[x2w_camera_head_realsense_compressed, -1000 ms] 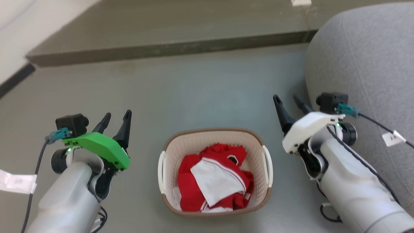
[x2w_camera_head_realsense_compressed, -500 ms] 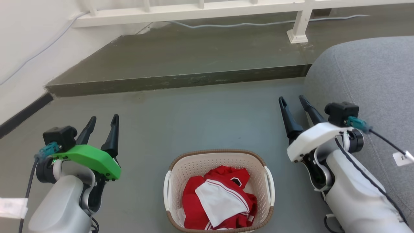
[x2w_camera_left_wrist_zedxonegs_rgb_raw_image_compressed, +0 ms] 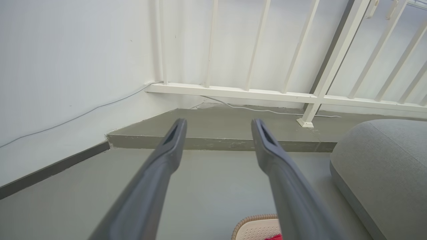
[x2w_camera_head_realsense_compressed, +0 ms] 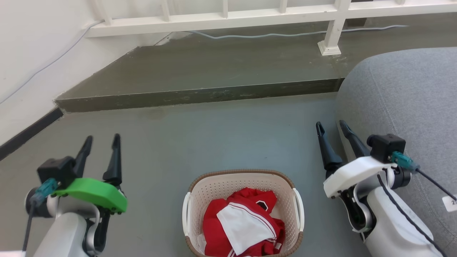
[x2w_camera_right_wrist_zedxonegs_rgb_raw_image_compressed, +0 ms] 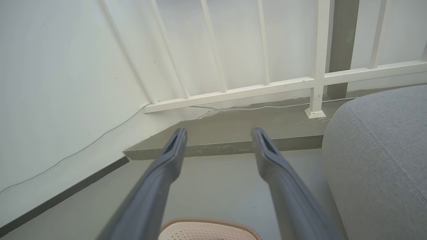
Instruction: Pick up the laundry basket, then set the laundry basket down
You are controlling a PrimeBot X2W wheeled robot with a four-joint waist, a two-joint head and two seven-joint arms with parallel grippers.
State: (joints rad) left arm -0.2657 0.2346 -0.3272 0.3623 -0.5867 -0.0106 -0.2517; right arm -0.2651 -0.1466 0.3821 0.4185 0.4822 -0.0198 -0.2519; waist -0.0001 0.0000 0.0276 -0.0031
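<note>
Laundry basket (x2w_camera_head_realsense_compressed: 214,189) sits on the grey floor (x2w_camera_head_realsense_compressed: 214,135) between both arms, red-and-white clothes (x2w_camera_head_realsense_compressed: 246,221) inside, nothing touching its handles. Left gripper (x2w_camera_head_realsense_compressed: 103,137) and right gripper (x2w_camera_head_realsense_compressed: 330,124) hover off to either side, jaws spread, empty. Grey sofa cushion (x2w_camera_head_realsense_compressed: 403,100) crowds the right gripper; concrete step (x2w_camera_head_realsense_compressed: 200,94), white railing (x2w_camera_head_realsense_compressed: 228,19) and cable (x2w_camera_head_realsense_compressed: 250,35) lie beyond.

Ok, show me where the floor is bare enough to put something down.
Widest bare floor lies between the basket and the step, spanning from the left pincer to the right pincer. Another strip is free between basket and left pincer. The right side is tight: the grey cushion crowds the right pincer.
</note>
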